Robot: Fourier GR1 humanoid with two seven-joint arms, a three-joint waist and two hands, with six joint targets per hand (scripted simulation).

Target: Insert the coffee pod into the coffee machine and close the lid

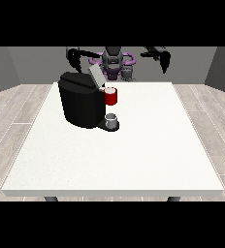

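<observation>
So the tabletop (134,160) is a big plain white slab, slightly speckled, and most of it is bare. It sits on a pale grey wood-plank floor (17,116), with flat grey walls (8,65) closing in behind. Two dark table legs poke out under the near edge.

The coffee machine (81,101) is a chunky black block sitting toward the far left corner of the tabletop, well back from the near edge. Its grey lid (96,75) is tilted up, so it's open. On the machine's side nearest the table's middle there's a red part (111,96) with a pale top, and I honestly can't tell if that's the coffee pod or part of the brewer head. Below it a small grey cup (112,119) stands on the machine's base.

The robot is behind the far edge. The hand at the view's left (76,58) hangs above the back of the machine, not touching it; the hand at the view's right (164,59) is raised up near the far right corner, well apart from everything. Both are too small and dark to tell how they're set.

No logos, labels or writing anywhere that I can read.
</observation>
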